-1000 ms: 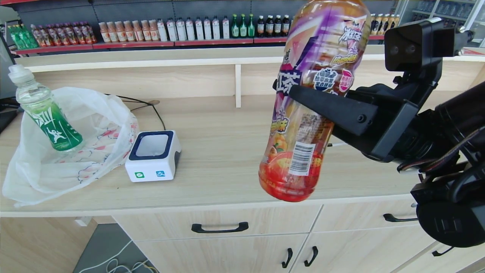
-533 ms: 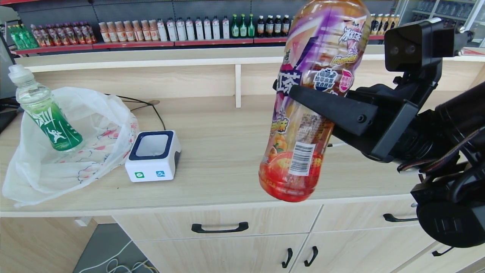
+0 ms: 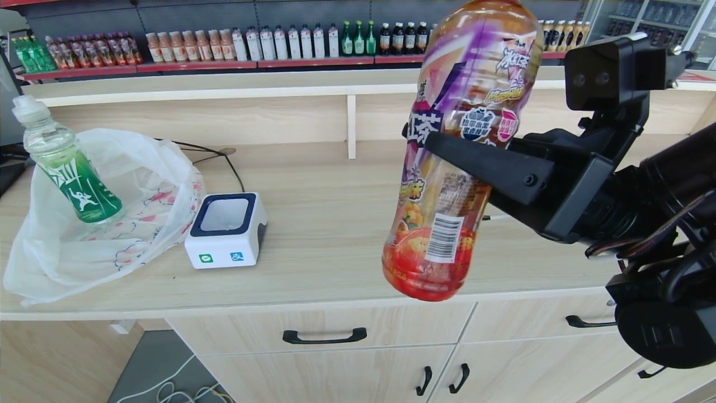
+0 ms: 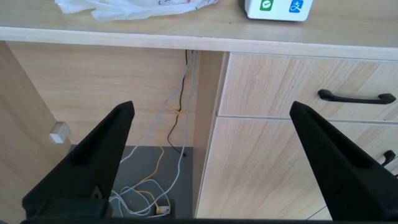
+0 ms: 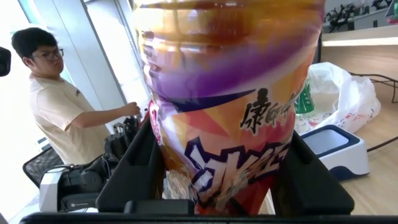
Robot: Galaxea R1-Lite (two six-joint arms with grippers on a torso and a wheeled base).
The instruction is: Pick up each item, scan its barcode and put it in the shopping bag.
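Up high in the right half of the head view, the right gripper (image 3: 447, 148) holds a big tea bottle (image 3: 472, 84). Its two black fingers squeeze the bottle around the middle, one on each side. The bottle is in the air above the counter (image 3: 324, 224) and tips a little, with its top toward the upper right of the frame and its red bottom toward the lower middle. A white barcode (image 3: 444, 238) shows on the lower part of the bottle, facing the camera.

Down in the lower left part of the frame, a small white scanner (image 3: 226, 229) sits on the counter. Its glass window faces up. The bottle is well apart from it, off to the right.

Just beside the scanner, at the left edge of the frame, lies a thin white shopping bag (image 3: 151, 184). A green bottle (image 3: 67, 168) stands inside it, leaning a bit, with its cap poking out above the bag.

Over in the left wrist view, the left gripper (image 4: 211, 112) is spread wide with nothing in it. It hangs higher than the counter top, in front of the wooden cupboard with a black drawer handle (image 4: 356, 96). Some wires (image 4: 149, 186) lie on the floor.
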